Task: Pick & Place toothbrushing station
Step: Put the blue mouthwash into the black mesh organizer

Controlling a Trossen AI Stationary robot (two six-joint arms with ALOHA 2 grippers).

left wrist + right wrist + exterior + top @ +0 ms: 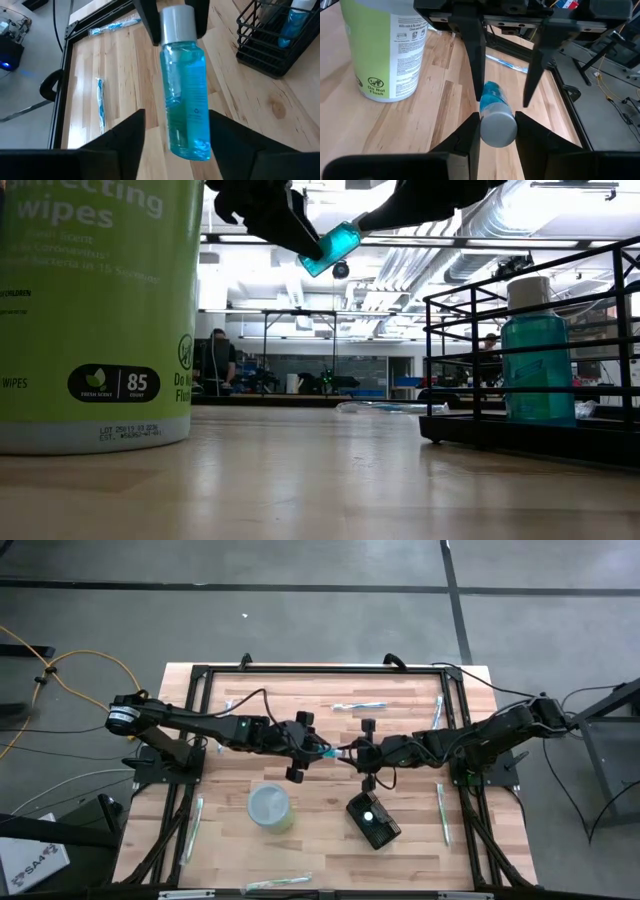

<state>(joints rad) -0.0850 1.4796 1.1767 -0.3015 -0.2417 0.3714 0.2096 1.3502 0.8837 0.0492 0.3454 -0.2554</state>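
A clear bottle of blue liquid (335, 752) with a grey cap hangs over the middle of the table between my two arms. My right gripper (496, 117) is shut on it from the table's right. My left gripper (176, 114) comes from the left and is open, its fingers standing either side of the bottle's base end (190, 147), apart from it. The toothbrushing station (373, 820), a black wire holder, stands on the table nearer the front edge, with another blue bottle (538, 350) in it. My right gripper pinches the bottle's grey cap (497, 131) between its two fingers. The fingers come from the table's right, slanting slightly down, in line with the bottle. The bottle is lifted clear of the table and tilted, its base end (315, 262) lower and toward my left gripper.
A green-and-white wipes canister (270, 807) stands front left of the bottle. Wrapped toothbrushes (358, 706) (442, 812) (193, 825) lie near the table's edges. A black frame (205, 675) rims the wooden table. People show in the room behind (215, 360).
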